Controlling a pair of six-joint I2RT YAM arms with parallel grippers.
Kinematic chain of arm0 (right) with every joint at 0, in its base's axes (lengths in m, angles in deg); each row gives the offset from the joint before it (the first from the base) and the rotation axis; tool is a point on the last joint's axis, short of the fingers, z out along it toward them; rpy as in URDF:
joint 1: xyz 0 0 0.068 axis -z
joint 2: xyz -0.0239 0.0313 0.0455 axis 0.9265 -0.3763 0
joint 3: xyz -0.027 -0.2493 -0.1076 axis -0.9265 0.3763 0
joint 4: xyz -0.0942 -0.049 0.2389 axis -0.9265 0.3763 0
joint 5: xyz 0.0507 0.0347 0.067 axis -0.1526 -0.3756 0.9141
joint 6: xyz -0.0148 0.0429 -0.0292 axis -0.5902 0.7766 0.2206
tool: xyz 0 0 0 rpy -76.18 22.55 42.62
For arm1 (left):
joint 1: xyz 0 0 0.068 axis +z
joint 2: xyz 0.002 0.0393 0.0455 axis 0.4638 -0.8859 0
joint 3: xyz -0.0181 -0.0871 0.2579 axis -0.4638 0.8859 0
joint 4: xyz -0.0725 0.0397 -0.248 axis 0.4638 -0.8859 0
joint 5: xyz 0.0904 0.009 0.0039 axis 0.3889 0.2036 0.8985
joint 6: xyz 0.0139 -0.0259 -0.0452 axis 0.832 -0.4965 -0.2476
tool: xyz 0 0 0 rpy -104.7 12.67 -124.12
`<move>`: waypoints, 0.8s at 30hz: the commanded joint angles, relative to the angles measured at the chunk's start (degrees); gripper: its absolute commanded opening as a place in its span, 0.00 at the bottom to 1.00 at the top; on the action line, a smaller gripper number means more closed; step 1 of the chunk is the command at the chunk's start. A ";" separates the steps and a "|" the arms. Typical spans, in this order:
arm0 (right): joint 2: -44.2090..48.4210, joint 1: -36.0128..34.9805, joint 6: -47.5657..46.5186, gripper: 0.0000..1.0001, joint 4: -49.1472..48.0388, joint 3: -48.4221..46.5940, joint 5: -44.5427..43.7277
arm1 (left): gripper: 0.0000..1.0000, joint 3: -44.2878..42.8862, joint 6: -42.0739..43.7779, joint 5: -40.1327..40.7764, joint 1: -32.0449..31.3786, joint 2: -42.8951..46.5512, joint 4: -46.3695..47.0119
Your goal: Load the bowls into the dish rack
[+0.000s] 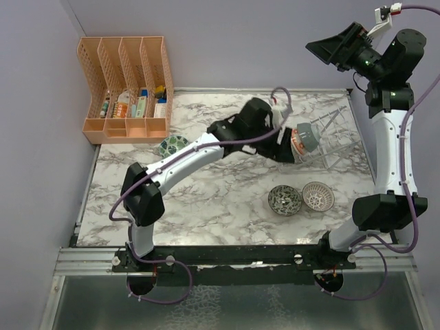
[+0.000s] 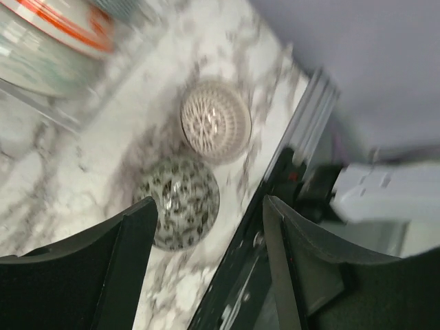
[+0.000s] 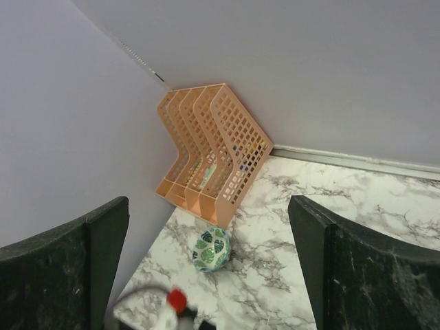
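Judged stage: release at the dish rack [image 1: 338, 130], at the counter's [image 1: 227, 206] right rear, with the red-orange bowl [image 1: 298, 139] in it; left claw [image 2: 210, 206] alongside, jaws apart, empty; right claw [image 3: 207, 203] raised, likewise apart; speckled bowl [image 1: 284, 199], lattice bowl [image 1: 317, 196] and green-leaf bowl [image 1: 172, 146] lie unloaded; next move probably calls for retreat, then a rim grasp on the speckled bowl.

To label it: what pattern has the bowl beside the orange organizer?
The bowl has green leaves on white; right wrist view shows it best.
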 commanded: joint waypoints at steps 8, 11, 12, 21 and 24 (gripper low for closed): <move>3.66 0.46 -3.97 1.00 4.54 -1.31 -3.15 | 0.76 8.81 35.81 16.82 -20.70 0.21 -10.58; 4.52 0.46 -4.21 1.00 4.80 0.13 -3.13 | 0.76 8.34 38.27 18.40 -22.81 -3.29 -9.25; 4.78 0.46 -4.37 1.00 5.04 0.41 -3.18 | 0.75 8.15 38.89 18.68 -23.23 -4.58 -8.91; 5.25 0.46 -4.98 1.00 5.83 0.43 -3.16 | 0.73 10.29 42.79 19.15 -24.75 -10.25 -2.99; 5.11 0.46 -4.94 1.00 5.82 0.34 -3.07 | 0.72 10.40 42.91 21.25 -24.97 -11.43 -1.14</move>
